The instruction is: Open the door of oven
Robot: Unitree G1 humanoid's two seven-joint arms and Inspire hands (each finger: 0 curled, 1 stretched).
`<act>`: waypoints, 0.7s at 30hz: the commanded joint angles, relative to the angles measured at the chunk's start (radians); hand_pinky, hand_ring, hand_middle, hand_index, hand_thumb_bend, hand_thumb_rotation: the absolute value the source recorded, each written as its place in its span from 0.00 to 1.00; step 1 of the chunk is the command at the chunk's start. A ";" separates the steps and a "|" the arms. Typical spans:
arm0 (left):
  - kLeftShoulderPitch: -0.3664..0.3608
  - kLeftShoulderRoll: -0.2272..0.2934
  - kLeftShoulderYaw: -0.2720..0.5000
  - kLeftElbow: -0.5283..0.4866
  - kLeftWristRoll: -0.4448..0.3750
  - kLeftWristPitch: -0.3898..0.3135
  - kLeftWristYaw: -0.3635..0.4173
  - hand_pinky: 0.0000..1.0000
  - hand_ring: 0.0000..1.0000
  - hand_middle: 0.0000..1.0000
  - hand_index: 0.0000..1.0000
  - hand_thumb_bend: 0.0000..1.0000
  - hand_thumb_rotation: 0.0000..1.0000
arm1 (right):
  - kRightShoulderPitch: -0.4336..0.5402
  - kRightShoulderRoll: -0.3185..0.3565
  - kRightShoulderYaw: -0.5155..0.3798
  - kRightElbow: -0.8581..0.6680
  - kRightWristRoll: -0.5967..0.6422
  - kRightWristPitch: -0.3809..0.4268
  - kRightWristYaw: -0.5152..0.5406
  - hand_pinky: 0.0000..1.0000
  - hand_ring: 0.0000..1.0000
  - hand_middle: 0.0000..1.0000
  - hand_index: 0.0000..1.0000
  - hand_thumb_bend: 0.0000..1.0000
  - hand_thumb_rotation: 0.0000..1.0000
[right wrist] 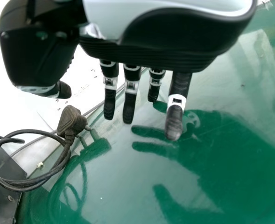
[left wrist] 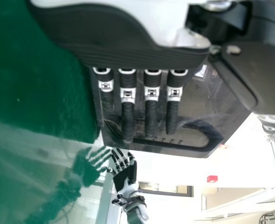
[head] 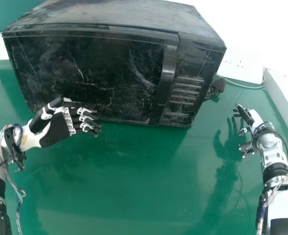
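The black oven (head: 119,68) stands at the back of the green table, its door (head: 95,81) closed, with a vertical handle (head: 166,73) right of the door glass. In front of the door's lower left part is my left hand (head: 55,128), fingers straight and pointing right, toward the handle. Seen from the left wrist, the left hand (left wrist: 128,102) has extended fingers before the oven front (left wrist: 193,107). My right hand (head: 251,120) is right of the oven, apart from it; in the right wrist view the right hand (right wrist: 174,112) has its fingers extended over the table.
A black plug with a coiled cable (right wrist: 72,123) lies beside the oven's right side. The green table (head: 119,181) extends in front of the oven, and a white ledge (head: 285,103) runs along the right edge.
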 commanded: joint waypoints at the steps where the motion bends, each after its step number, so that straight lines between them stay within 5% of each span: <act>1: 0.034 -0.014 0.014 -0.025 -0.018 0.007 -0.006 0.52 0.65 0.74 0.74 1.00 0.77 | 0.113 0.059 0.024 0.067 -0.018 0.075 0.072 0.70 0.74 0.75 0.79 0.53 0.47; 5: 0.050 -0.025 0.022 -0.051 -0.027 -0.001 0.008 0.50 0.66 0.74 0.75 1.00 0.79 | 0.111 0.061 0.029 0.067 -0.022 0.078 0.054 0.74 0.78 0.79 0.80 0.53 0.47; 9: 0.072 -0.032 0.028 -0.108 -0.029 0.004 0.035 0.49 0.68 0.77 0.76 1.00 0.79 | 0.115 0.061 0.026 0.066 -0.017 0.070 0.055 0.65 0.71 0.73 0.80 0.52 0.44; 12: 0.092 -0.035 0.028 -0.163 -0.034 0.019 0.052 0.50 0.69 0.79 0.78 1.00 0.78 | 0.114 0.059 0.022 0.067 -0.013 0.072 0.059 0.75 0.78 0.78 0.79 0.53 0.50; 15: 0.112 -0.042 0.028 -0.209 -0.044 0.012 0.068 0.49 0.70 0.81 0.80 1.00 0.82 | 0.112 0.064 0.002 0.067 0.006 0.085 0.055 0.71 0.75 0.76 0.79 0.54 0.41; 21: 0.140 -0.045 0.022 -0.301 -0.075 0.095 0.096 0.48 0.73 0.84 0.83 1.00 0.80 | 0.113 0.062 0.020 0.067 -0.012 0.085 0.049 0.73 0.78 0.79 0.79 0.56 0.44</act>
